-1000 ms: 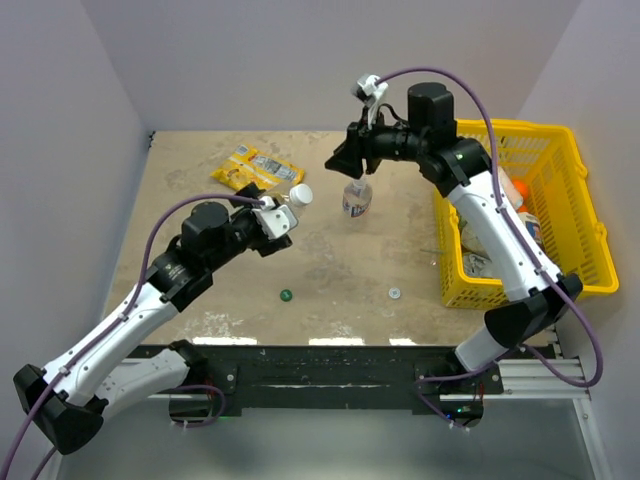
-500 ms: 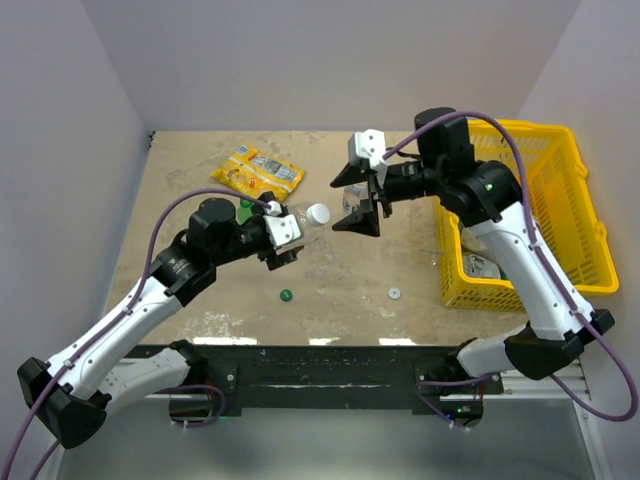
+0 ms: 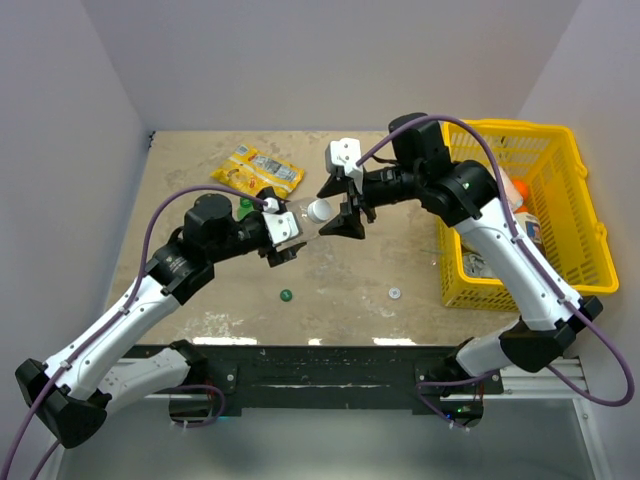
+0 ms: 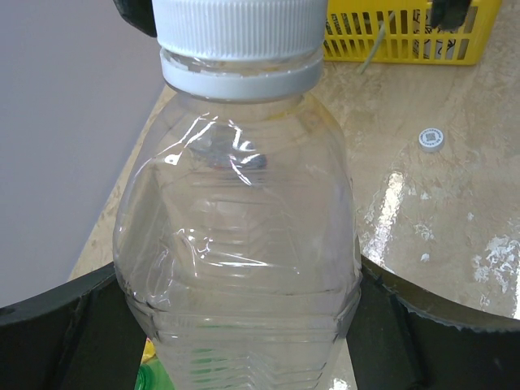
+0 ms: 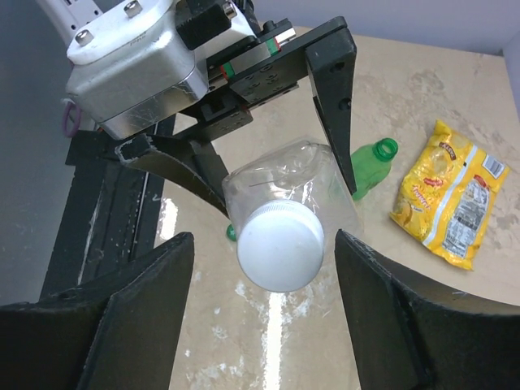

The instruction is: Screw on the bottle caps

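No words or numbers are coming through legibly anywhere in this scene. The yellow snack packet [image 3: 258, 170], lying at the far left of the tabletop [image 3: 340, 280], is showing dark and white printing across its front, but the lettering is blurring beyond reading. A loose white cap [image 4: 431, 139], sitting near the yellow basket [image 3: 520, 124] on the right, is carrying a small dark square mark on its top. Containers [image 3: 527, 225] inside the basket are showing coloured labels too small to read.
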Tool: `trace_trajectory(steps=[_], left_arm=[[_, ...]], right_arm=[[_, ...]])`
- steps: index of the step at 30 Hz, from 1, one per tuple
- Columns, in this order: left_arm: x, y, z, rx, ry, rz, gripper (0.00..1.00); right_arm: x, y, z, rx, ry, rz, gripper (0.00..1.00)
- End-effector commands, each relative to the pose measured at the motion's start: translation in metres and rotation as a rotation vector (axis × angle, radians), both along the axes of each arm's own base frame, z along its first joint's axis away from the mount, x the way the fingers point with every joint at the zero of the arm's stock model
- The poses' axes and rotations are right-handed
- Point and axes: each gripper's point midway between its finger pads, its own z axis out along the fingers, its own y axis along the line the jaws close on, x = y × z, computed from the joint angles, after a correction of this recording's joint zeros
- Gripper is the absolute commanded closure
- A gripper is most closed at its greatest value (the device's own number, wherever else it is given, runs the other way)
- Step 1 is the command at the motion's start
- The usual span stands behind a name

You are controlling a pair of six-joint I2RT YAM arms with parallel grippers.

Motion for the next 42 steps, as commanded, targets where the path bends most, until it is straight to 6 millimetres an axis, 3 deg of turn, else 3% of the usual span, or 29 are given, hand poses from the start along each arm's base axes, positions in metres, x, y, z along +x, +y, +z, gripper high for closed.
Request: trace_trajectory(steps=[1, 12, 16, 21, 23, 24, 26, 28, 29, 32, 33, 34, 36, 37, 42], left_arm=[[0.0, -0.004, 0.034, -0.078, -0.066, -0.016, 1.0], [0.001, -0.007, 0.036, -0.092, -0.068, -0.022, 1.0], [0.001, -0.006, 0.034, -0.094, -0.06, -0.023, 1.0], [0.003, -0.007, 0.033, -0.099, -0.058, -0.014, 1.0], [0.004, -0.006, 0.032, -0.097, -0.056, -0.011, 0.85], [0.005, -0.006, 0.032, -0.096, -0.057, -0.005, 0.63], [0.007, -0.003, 0.034, -0.101, -0.061, 0.011, 0.38], [0.013, 0.003, 0.035, -0.106, -0.062, 0.068, 0.07], [0.015, 0.007, 0.037, -0.113, -0.063, 0.095, 0.0], [0.025, 0.025, 0.038, -0.112, -0.073, 0.217, 0.01], [0.028, 0.032, 0.037, -0.11, -0.077, 0.257, 0.01], [0.028, 0.035, 0.038, -0.113, -0.085, 0.272, 0.0], [0.026, 0.041, 0.038, -0.121, -0.093, 0.281, 0.0], [0.024, 0.041, 0.038, -0.126, -0.086, 0.279, 0.0], [0.019, 0.042, 0.039, -0.142, -0.079, 0.258, 0.0]], right_arm=[[0.007, 0.006, 0.002, 0.019, -0.006, -0.021, 0.29], [0.012, 0.014, -0.006, 0.024, 0.022, -0.045, 0.46], [0.015, 0.017, 0.005, 0.068, 0.002, -0.061, 0.47], [0.015, 0.019, 0.006, 0.071, 0.023, -0.053, 0.73], [0.014, 0.021, 0.011, 0.093, 0.032, -0.056, 0.83], [0.016, 0.022, 0.016, 0.104, 0.048, -0.072, 0.85], [0.021, 0.024, 0.024, 0.121, 0.048, -0.091, 0.91], [0.036, 0.025, 0.034, 0.108, 0.021, -0.144, 0.94], [0.043, 0.023, 0.039, 0.099, -0.007, -0.166, 0.95], [0.079, 0.013, 0.056, 0.08, -0.043, -0.282, 1.0], [0.087, 0.007, 0.071, 0.098, -0.063, -0.318, 1.0], [0.112, 0.001, 0.063, 0.073, -0.056, -0.393, 1.0], [0.132, -0.01, 0.073, 0.083, -0.069, -0.478, 1.0], [0.154, -0.019, 0.065, 0.066, -0.06, -0.543, 1.0], [0.195, -0.042, 0.066, 0.1, -0.047, -0.698, 1.0]])
